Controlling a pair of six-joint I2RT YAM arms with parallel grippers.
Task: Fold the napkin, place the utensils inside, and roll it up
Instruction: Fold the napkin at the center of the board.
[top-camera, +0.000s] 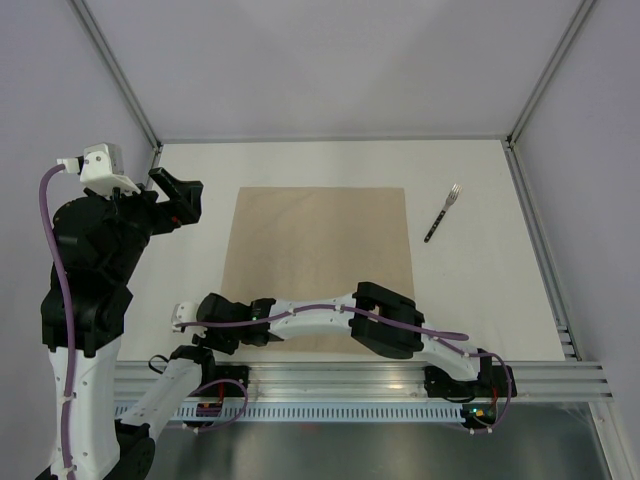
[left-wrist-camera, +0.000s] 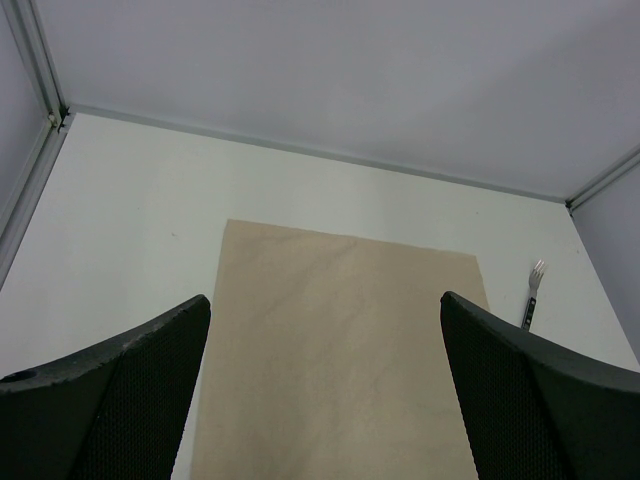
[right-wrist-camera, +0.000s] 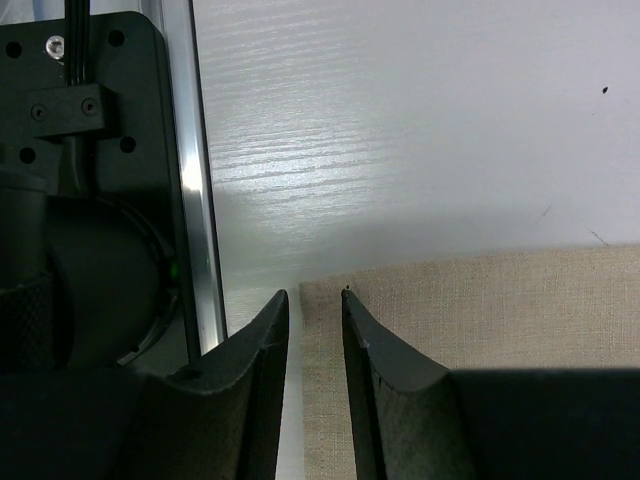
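The tan napkin (top-camera: 320, 265) lies flat and unfolded in the middle of the white table. The fork (top-camera: 443, 212), with silver tines and a black handle, lies on the bare table to its right, apart from the cloth. My right gripper (top-camera: 218, 340) reaches across to the napkin's near left corner. In the right wrist view the gripper (right-wrist-camera: 315, 295) stands narrowly open. Its tips straddle the corner edge of the napkin (right-wrist-camera: 480, 310), which is still flat. My left gripper (top-camera: 180, 200) hangs raised at the table's left, wide open and holding nothing. It looks down on the napkin (left-wrist-camera: 340, 350) and the fork (left-wrist-camera: 533, 293).
An aluminium rail (top-camera: 360, 378) runs along the near edge, just beside the right gripper. The left arm's black base (right-wrist-camera: 80, 200) sits close on the near side of the right fingers. Grey walls and frame posts (top-camera: 120, 70) enclose the table on three sides.
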